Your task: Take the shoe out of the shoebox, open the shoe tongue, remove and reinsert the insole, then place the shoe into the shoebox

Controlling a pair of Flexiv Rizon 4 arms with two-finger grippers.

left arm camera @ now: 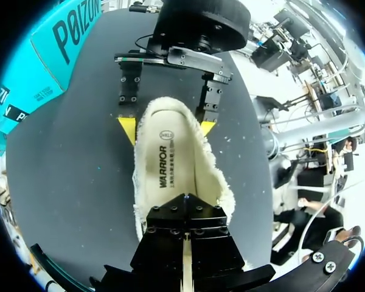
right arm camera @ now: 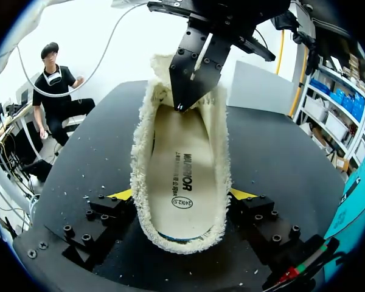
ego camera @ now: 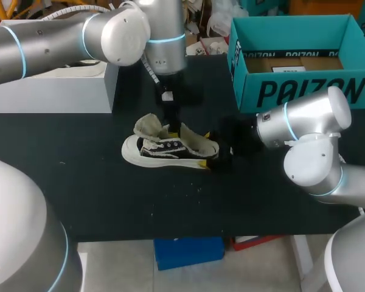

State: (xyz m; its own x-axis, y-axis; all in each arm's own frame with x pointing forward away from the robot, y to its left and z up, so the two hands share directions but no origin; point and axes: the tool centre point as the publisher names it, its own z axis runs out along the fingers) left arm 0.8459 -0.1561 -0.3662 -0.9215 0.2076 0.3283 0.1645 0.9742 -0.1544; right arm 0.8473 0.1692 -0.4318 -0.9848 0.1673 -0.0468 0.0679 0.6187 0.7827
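Dark table (ego camera: 79,182), shoe (ego camera: 170,149) heel-first clamped by right end effector (right arm camera: 182,196), left end effector (right arm camera: 184,104) closed

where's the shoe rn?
Head view: shoe lies mid-table, outside and left of the shoebox, its heel between the right gripper's fingers, left gripper just above it.

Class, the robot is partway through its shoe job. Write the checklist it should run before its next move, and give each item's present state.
1. The black-and-white fleece-lined sneaker is out of the teal cardboard shoebox: ok.
2. The right tool clamps the sneaker's heel from both sides: ok.
3. The fleece tongue is folded open: ok.
4. The cream insole is exposed and reachable: ok.
5. The left tool, down inside the sneaker, has hold of the insole: cannot tell.
6. The shoebox is open for the return: ok.
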